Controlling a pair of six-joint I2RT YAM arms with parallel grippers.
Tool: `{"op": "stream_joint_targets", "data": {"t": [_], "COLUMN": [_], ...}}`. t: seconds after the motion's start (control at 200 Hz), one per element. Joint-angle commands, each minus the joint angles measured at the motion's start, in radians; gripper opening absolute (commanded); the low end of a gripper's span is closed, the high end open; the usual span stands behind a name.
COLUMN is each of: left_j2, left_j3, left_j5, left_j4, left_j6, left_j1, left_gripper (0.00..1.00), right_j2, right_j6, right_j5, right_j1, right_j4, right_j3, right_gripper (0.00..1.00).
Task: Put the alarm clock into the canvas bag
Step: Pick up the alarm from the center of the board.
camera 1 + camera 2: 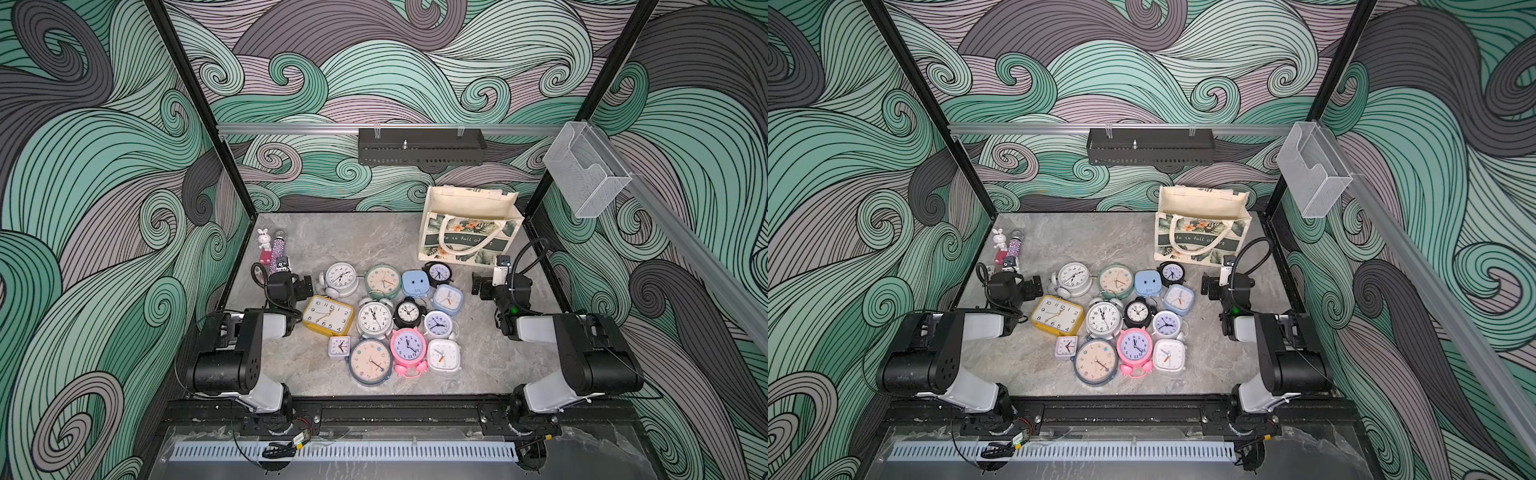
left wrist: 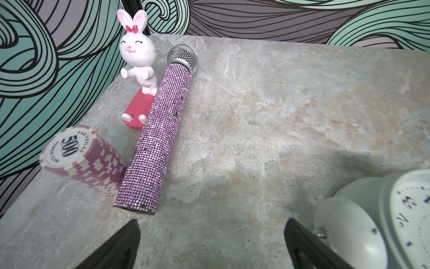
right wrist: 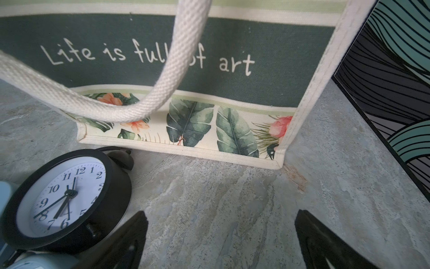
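**Top views.**
- Canvas bag (image 1: pixel 494 245): upright with its mouth open, at 1 o'clock on your stone-look tabletop (image 1: pixel 332 237). Only cream lining shows inside, and its floor is hidden.
- Alarm clocks (image 1: pixel 374 318): thirteen, heaped at table centre. None is in the bag that you can see.
- Left gripper (image 1: pixel 307 284): at 9 o'clock of the heap, jaws spread wide, holding nothing.
- Right gripper (image 1: pixel 478 284): at 3 o'clock of the heap, jaws equally wide and empty.
- Small black alarm clock (image 1: pixel 439 273): at 7 o'clock of the bag, the clock nearest it.

**Left wrist view.**
- Your open jaws frame bare table.
- Beyond them lie a rhinestone microphone (image 2: pixel 158 135), a rabbit figurine (image 2: pixel 137 53) and an upright poker-chip stack (image 2: pixel 86 160).
- A white twin-bell clock (image 2: pixel 395 221) sits just beside one jaw.

**Right wrist view.**
- The open jaws frame bare table before the bag's printed front.
- The small black alarm clock is just beside one jaw.

**Status.** Judged as nothing done. You have yet to pick a clock, close on it, lift it, carry it over the mouth and release.
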Motion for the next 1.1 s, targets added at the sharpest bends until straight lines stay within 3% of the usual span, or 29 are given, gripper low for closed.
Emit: {"op": "stream_joint_targets", "data": {"t": [0.0, 0.74, 0.785, 0.831, 0.891, 0.931, 0.986, 1.096], "left_j2": [-0.009, -0.014, -0.020, -0.052, -0.102, -0.105, -0.107, -0.178], "left_j3": [0.027, 0.026, 0.039, 0.099, 0.236, 0.285, 0.324, 0.346], "left_j5": [-0.007, -0.009, -0.057, -0.144, -0.202, -0.239, -0.243, -0.231], "left_j4": [-0.001, -0.006, -0.007, -0.098, -0.428, -0.517, -0.605, -0.710], "left_j6": [-0.006, -0.007, -0.002, -0.023, -0.096, -0.118, -0.173, -0.273], "left_j1": [-0.002, -0.004, -0.010, -0.014, -0.006, -0.007, -0.007, -0.012], "left_gripper": [0.99, 0.99, 0.99, 0.99, 0.99, 0.99, 0.99, 0.99], "right_j2": [-0.007, -0.006, -0.005, -0.005, -0.021, -0.067, -0.166, -0.322], "right_j6": [-0.011, 0.002, 0.010, 0.014, 0.022, 0.041, 0.079, 0.188], "right_j5": [0.014, -0.017, -0.039, -0.052, -0.026, 0.047, 0.164, 0.252], "right_j1": [0.005, -0.013, -0.025, -0.032, -0.032, -0.028, -0.020, -0.011], "right_j4": [0.028, 0.026, 0.025, 0.029, 0.058, 0.047, -0.108, -0.320], "right_j3": [-0.005, -0.003, -0.001, -0.003, -0.019, -0.032, -0.005, 0.053], "right_gripper": [0.99, 0.99, 0.99, 0.99, 0.99, 0.99, 0.99, 0.99]}}
